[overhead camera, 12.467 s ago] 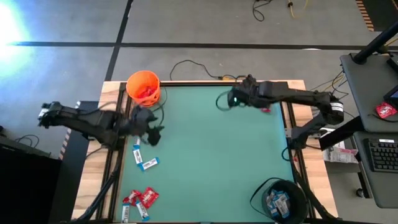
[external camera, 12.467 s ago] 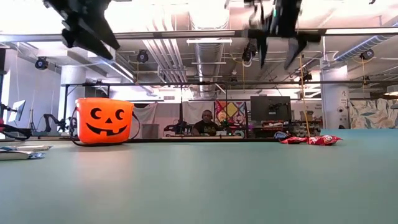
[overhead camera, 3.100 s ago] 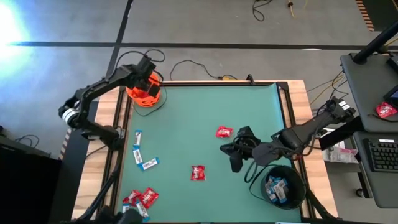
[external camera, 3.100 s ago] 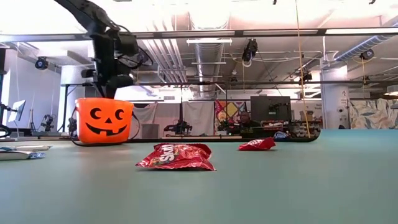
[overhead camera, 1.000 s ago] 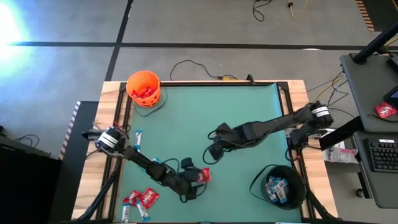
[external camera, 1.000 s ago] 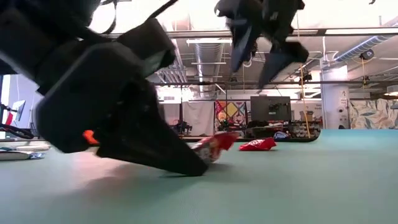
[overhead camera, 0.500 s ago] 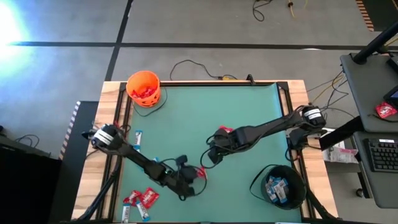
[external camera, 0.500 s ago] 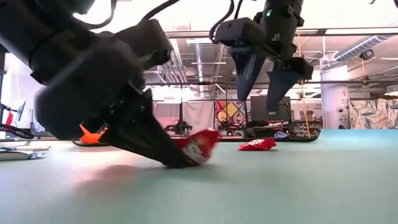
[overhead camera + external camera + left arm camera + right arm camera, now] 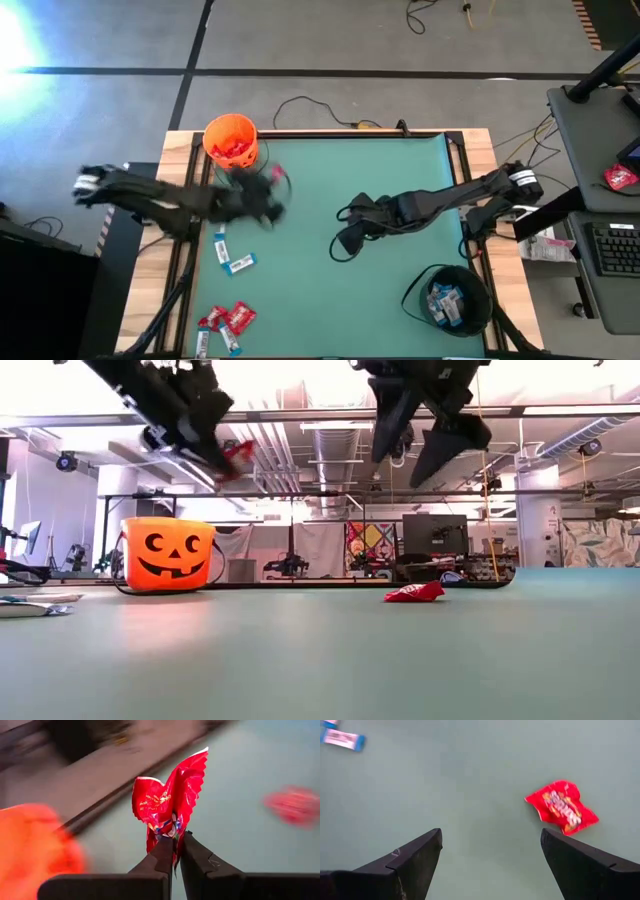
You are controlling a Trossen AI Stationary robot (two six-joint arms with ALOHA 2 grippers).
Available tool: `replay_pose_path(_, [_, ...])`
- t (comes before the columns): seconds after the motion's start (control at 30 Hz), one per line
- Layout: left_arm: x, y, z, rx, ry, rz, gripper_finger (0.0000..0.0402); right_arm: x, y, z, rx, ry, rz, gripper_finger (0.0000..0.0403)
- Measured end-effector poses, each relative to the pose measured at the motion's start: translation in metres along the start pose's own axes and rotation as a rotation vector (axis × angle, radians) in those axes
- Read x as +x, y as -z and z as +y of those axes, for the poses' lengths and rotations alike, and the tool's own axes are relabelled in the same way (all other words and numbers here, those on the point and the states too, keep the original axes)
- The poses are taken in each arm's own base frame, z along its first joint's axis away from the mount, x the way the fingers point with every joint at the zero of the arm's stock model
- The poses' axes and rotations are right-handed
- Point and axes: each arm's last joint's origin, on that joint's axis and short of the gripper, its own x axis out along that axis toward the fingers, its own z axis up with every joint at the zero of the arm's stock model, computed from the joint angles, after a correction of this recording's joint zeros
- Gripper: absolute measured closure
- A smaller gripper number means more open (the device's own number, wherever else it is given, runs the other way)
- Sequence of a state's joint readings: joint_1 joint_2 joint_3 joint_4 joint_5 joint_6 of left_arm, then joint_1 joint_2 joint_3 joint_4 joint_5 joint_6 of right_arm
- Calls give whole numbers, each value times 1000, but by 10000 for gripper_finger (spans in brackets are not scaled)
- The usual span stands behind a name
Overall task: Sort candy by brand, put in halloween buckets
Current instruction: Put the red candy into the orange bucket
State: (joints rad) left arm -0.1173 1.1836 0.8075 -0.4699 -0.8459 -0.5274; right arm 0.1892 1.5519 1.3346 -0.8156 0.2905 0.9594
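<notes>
- Two buckets: the orange bucket (image 9: pixel 231 140) sits at the far left corner of the green mat (image 9: pixel 330 170). The black bucket (image 9: pixel 448 305) sits at the near right corner with blue-and-white bars inside.
- Two red packets show away from the pile. The held red packet (image 9: pixel 170 800) is in the air and the loose red packet (image 9: pixel 562 813) lies flat on the mat.
- Three blue-and-white bars (image 9: pixel 240 264) lie apart by the left edge. The mixed heap (image 9: pixel 225 320) of red and blue at the near left corner is too tangled to count.
- The left gripper (image 9: pixel 176 842) is pinched tight on the lower end of its packet, which stands crumpled above the fingertips.
- Half a second ago that gripper was low at the near side of the mat, closing on this packet. Now it is raised and just beside the orange bucket.
- The right gripper (image 9: pixel 490 840) hangs over mid-mat, fingers spread wide with nothing between them, much as before.
- From above, the right arm covers the loose packet; the low view and the right wrist view show it.
- The low view does not show the black bucket.
</notes>
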Motion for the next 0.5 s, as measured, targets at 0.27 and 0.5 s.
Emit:
replay_pose_path(0.27, [27,-23,136,-431,-329,67,399,-8,-3,-2,0,3,-64,69])
replay_pose_path(0.5, [67,0,178,-559,-409,270,392,16,-22,-35,249,196,-31,69])
